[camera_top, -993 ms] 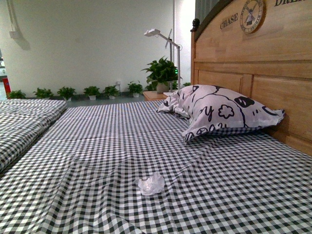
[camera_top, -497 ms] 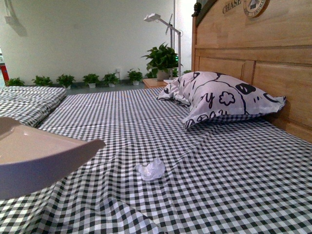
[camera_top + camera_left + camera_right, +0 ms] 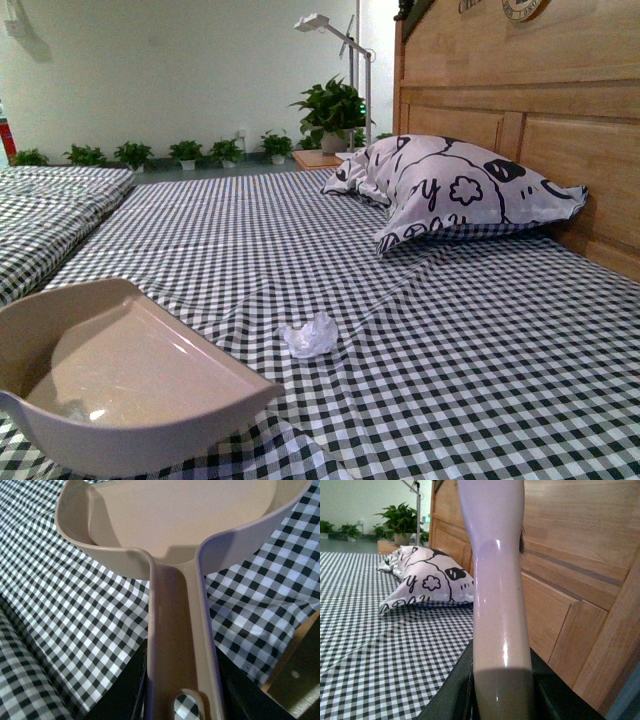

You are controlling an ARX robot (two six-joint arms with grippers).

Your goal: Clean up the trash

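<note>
Item: trash [image 3: 310, 335], one small white crumpled paper ball. It lies on the black-and-white checked sheet [image 3: 480, 380] of the bed, nearer the camera than the pillow [image 3: 450, 190] and to the pillow's left in the front view, well apart from it. Nothing touches it.

Dustpan [image 3: 130, 390]: pinkish-beige, its hollow face up and holding nothing. It sits further left of the pillow than the trash and nearer the camera, and is clear of the trash. Whether its underside rests on the sheet cannot be told.

Left hand [image 3: 182, 695]: dark jaws closed against both sides of the dustpan's stem, with the pan extending away over the sheet.

Right hand [image 3: 502, 690]: dark jaws clamped on a pale glossy handle [image 3: 497, 580] that stands upright. What the handle belongs to cannot be told.

Pillow: white with black cartoon print, leaning against the wooden headboard [image 3: 500, 70] directly behind it.

Beyond the pillow, to its left: a potted plant [image 3: 330, 110] and a white lamp [image 3: 315, 22].
</note>
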